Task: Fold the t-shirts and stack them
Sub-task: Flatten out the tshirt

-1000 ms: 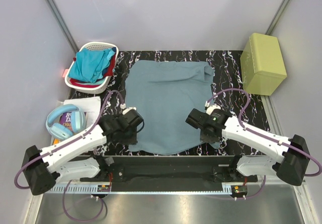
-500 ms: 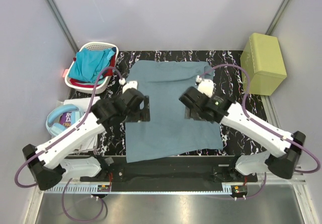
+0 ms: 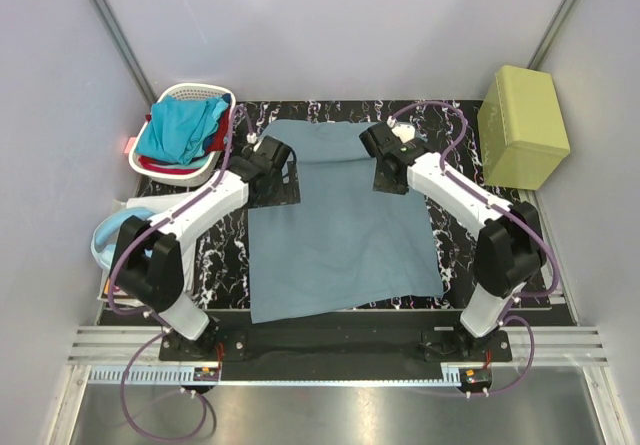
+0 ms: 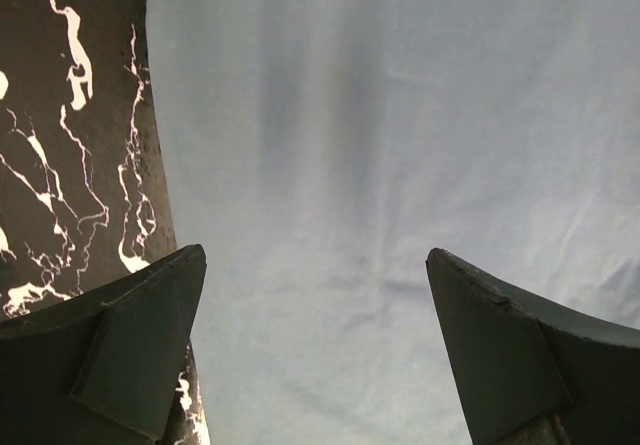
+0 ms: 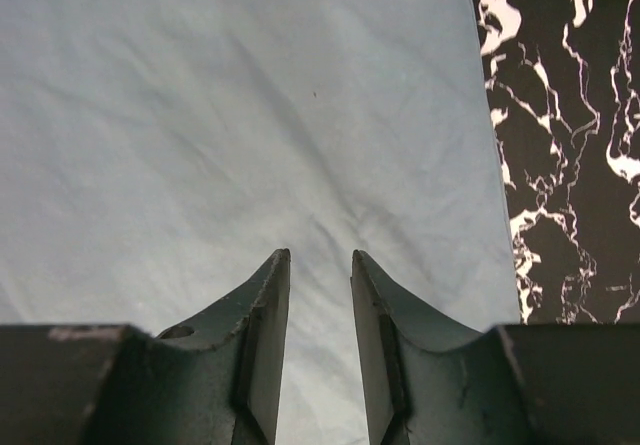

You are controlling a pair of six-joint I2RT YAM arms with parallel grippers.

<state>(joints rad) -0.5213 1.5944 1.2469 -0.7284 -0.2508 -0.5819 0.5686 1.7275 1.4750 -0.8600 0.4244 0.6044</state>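
Observation:
A muted grey-blue t-shirt (image 3: 340, 230) lies flat on the black marbled table (image 3: 455, 135), with a crease across its far part. My left gripper (image 3: 278, 177) hovers over its far left edge. In the left wrist view the left gripper (image 4: 315, 253) is wide open with cloth (image 4: 400, 115) and some of the table below. My right gripper (image 3: 390, 170) hovers over the far right part. The right wrist view shows the right gripper (image 5: 320, 254) with a narrow gap, nothing in it, above the t-shirt (image 5: 200, 115). A turquoise t-shirt (image 3: 180, 130) and a red t-shirt (image 3: 216, 141) sit in the basket.
The white laundry basket (image 3: 192, 92) stands at the table's far left corner. A yellow-green box (image 3: 523, 125) stands at the far right. Blue headphones (image 3: 104, 243) lie on papers left of the table, partly behind my left arm.
Both arms have swung from the t-shirt's near corners to its far part. Both grippers have let go and opened; the right one has since narrowed. The t-shirt now lies smoother.

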